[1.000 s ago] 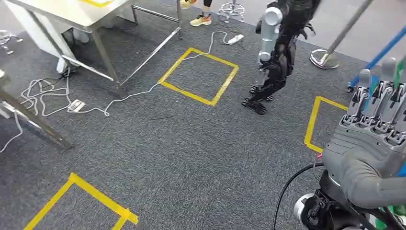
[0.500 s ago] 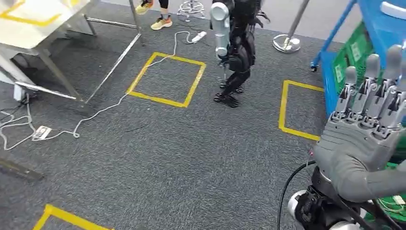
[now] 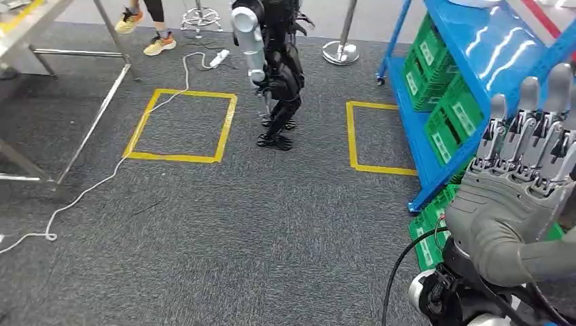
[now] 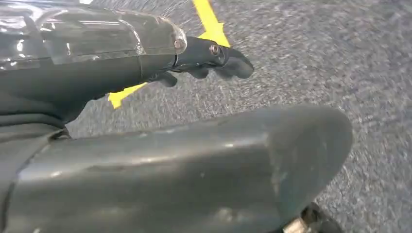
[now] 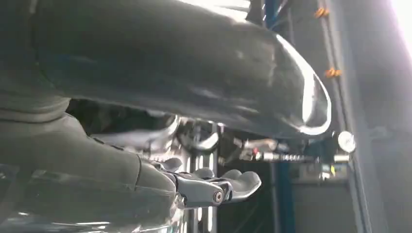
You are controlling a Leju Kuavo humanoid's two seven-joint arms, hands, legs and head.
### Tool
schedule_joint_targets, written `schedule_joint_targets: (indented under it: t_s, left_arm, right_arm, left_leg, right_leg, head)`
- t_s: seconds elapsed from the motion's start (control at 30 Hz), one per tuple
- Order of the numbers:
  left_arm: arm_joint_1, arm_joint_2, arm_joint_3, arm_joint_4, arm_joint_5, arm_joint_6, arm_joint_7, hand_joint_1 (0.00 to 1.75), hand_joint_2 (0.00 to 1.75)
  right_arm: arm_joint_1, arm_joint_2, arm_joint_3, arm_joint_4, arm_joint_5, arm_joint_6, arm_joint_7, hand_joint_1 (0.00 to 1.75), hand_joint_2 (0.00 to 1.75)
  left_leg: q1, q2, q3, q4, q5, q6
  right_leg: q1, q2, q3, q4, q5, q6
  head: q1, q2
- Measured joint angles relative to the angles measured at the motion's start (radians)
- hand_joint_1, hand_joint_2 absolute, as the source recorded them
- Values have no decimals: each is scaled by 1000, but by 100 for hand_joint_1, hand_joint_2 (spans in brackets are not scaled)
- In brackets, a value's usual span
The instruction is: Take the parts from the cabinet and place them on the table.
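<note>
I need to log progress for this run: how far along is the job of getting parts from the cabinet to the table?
Nothing looks done yet. The right hand is raised with fingers extended, holding no part, and the left hand hangs over the carpet, also without one. The blue cabinet with its green bins stands ahead on the right. Left: reach it, pick parts, carry them to the metal table at far left.

rack (image 3: 435, 41): right, bins (image 3: 452, 122) on its shelves
other robot (image 3: 272, 68): between two floor squares
table (image 3: 27, 20): far left
</note>
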Motion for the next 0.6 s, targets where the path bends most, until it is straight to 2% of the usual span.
schedule_joint_targets:
  t_s: [0.03, 0.07, 0.1, 0.13, 0.17, 0.2, 0.23, 0.27, 0.3, 0.33, 0.4, 0.47, 0.53, 0.6]
  left_arm:
    - [-1, 0, 0, 0, 0, 0, 0, 0, 0]
    - [-3, -1, 0, 0, -1, 0, 0, 0, 0]
    - [-4, -1, 0, 0, -1, 0, 0, 0, 0]
    - [-6, -1, 0, -1, -1, 0, -1, 0, 0]
    - [-9, -1, 0, -1, -1, 0, -1, 0, 0]
    - [-14, -1, 0, -1, -1, 1, -2, 0, 0]
    - [-15, -2, 0, -1, 0, 3, -3, 0, 0]
    - [-15, -1, 0, -1, 0, 5, -3, 0, 0]
    - [-14, -2, -1, -1, -1, 7, -3, 0, 0]
    - [-13, -2, -1, -1, -2, 10, -3, 0, 0]
    - [-13, -2, -1, -1, -4, 11, -3, 0, 0]
    - [-11, -4, -2, -1, -9, 6, -4, 0, 0]
    - [-9, -4, -2, -1, -22, -5, -2, 0, 0]
    - [-7, -4, -4, -1, -34, -7, -2, 0, 0]
  right_arm:
    - [0, 0, 0, 2, 0, 0, 0, 0, 0]
    - [0, 0, 0, 3, 0, 0, 0, 0, 0]
    - [0, 0, 0, 4, 1, 0, 0, 0, 0]
    - [0, 0, 0, 4, 5, 0, 0, 0, 0]
    - [1, 1, 0, 5, 14, 0, 2, 0, 0]
    - [3, 1, -1, 5, 23, 0, 6, 0, 0]
    - [7, 1, -1, 6, 28, 0, 11, 0, 0]
    - [12, 2, -1, 8, 31, 0, 12, 0, 0]
    - [14, 2, -1, 9, 32, 0, 13, 0, 0]
    - [14, 5, -1, 9, 32, 0, 16, 0, 0]
    - [18, 5, -2, 9, 29, 0, 16, 0, 0]
    - [20, 5, -2, 11, 28, 0, 16, 0, 0]
    - [20, 6, -2, 14, 25, 0, 16, 0, 0]
    - [20, 7, -2, 14, 25, 0, 16, 0, 0]
  left_leg:
    - [0, 15, 5, 0, -4, -4]
    - [1, 27, 10, 0, -9, -7]
    - [3, 28, 18, 0, -14, -14]
    - [4, 32, 26, 0, -20, -21]
    - [3, 36, 23, -1, -24, -28]
    - [1, 35, 23, 3, -28, -35]
    - [2, 32, 25, 1, -27, -40]
    - [1, 22, 24, 6, -38, -21]
    - [0, 17, 23, 7, -28, 5]
    - [0, 9, 24, 4, -29, 11]
    - [1, 2, 25, 1, -26, 14]
    - [2, -4, 23, -1, -25, 7]
    - [0, -10, 23, -1, -25, 8]
    - [0, -11, 23, -1, -25, 8]
  right_leg:
    - [-4, -4, 8, -19, 25, 2]
    - [-8, -8, 36, -76, 66, 4]
    - [-11, -14, 82, -166, 116, 5]
    - [-14, -15, 127, -251, 155, 7]
    - [-11, -13, 161, -292, 136, 8]
    - [-8, -14, 160, -307, 136, -5]
    - [-6, -18, 161, -307, 134, -11]
    - [-9, -24, 163, -310, 138, -6]
    - [-7, -26, 164, -310, 137, -6]
    - [-6, -29, 163, -310, 136, -8]
    - [-3, -31, 164, -310, 131, -15]
    - [-4, -35, 164, -310, 131, -18]
    - [-5, -38, 164, -310, 130, -18]
    - [-5, -38, 164, -309, 130, -18]
  head:
    - [4, 0]
    - [8, 0]
    - [11, 0]
    - [12, 0]
    - [14, 0]
    - [11, 0]
    - [11, 0]
    - [7, 0]
    - [5, 0]
    - [0, 0]
    - [-10, 0]
    - [-16, 0]
    - [-26, 0]
    - [-29, 0]
